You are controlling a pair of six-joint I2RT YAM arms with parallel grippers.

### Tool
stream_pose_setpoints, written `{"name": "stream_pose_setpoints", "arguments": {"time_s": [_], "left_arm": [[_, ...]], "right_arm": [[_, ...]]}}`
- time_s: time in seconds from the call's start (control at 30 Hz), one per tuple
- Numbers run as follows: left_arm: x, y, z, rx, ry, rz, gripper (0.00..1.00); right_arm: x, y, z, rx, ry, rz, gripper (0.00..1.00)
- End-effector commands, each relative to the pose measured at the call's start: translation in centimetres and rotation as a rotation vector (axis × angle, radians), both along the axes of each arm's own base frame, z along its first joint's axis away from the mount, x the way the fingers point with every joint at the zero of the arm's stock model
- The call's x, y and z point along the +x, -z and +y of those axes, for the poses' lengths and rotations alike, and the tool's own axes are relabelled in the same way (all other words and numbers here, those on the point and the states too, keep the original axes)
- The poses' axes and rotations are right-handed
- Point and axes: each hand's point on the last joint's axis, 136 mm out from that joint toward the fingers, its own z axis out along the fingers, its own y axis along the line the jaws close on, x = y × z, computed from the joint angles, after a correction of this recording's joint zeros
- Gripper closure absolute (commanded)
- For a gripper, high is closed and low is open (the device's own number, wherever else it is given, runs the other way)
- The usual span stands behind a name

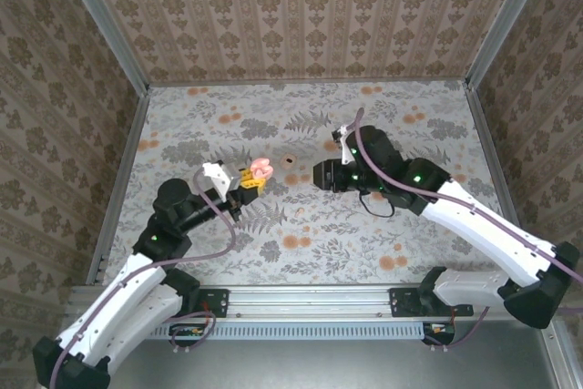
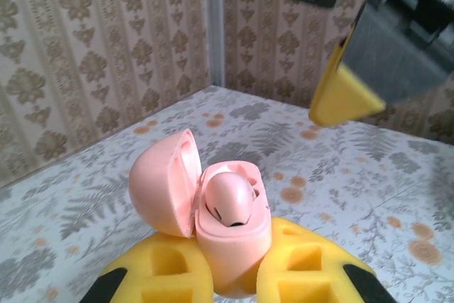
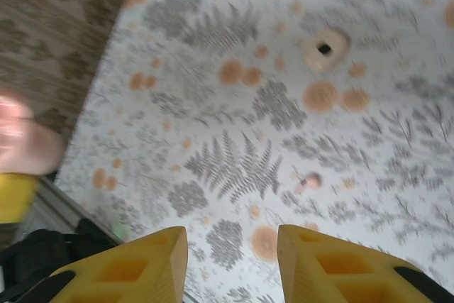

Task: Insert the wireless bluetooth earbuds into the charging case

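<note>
- One of the wireless bluetooth earbuds looked to be the tiny pale piece lying loose on the desk. It sat at about 5 o'clock from the charging case, well apart from it.
- I judged such a piece very light, hard-shelled and smooth, so quick to skid or roll. A gentle pinch across its rounded body, square between the pads, would suit better than a hold on its thin end.
- The left gripper was clenched on the charging case's lower shell. It seemed to hold the case clear of the desk, with the lid standing open toward 9 o'clock in the left wrist view.
- A rounded pink form filled one well of the case. It was the other earbud.
- The right gripper hung at 3 o'clock from the case, near it. It was released, with nothing between its yellow fingers.
- Closer in than the loose earbud, at about 2 o'clock from the case, lay a second pale piece, which showed a dark centre.
</note>
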Motion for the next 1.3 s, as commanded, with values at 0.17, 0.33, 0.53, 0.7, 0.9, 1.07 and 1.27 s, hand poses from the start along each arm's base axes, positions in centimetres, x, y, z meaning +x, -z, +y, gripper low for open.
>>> {"name": "stream_pose_setpoints", "arguments": {"time_s": [0.17,0.33,0.53,0.7,0.9,1.07,1.27], "left_arm": [[0.1,1.7,1.9,0.077,-0.082,0.031,1.00],[0.0,2.0,1.9,0.085,-0.078,0.034,1.00],[-0.1,2.5,1.9,0.094,-0.071,0.045,1.00],[0.0,2.9,1.8,0.098,-0.068,0.052,1.00],[0.0,3.3,1.6,0.097,-0.059,0.057,1.00],[-0.1,3.5,1.5,0.097,-0.049,0.061,1.00],[-0.2,3.3,1.4,0.090,-0.040,0.059,1.00]], "right_arm": [[0.2,11.0,4.0,-0.024,0.082,0.324,0.63],[0.1,15.3,5.4,-0.093,0.096,0.412,0.61],[0.1,18.9,5.3,-0.161,0.137,0.480,0.60],[0.2,20.5,5.4,-0.192,0.152,0.513,0.58],[0.4,22.1,6.0,-0.215,0.154,0.541,0.57],[0.9,22.7,6.0,-0.236,0.166,0.543,0.57],[1.2,22.9,5.3,-0.270,0.183,0.530,0.56]]}}
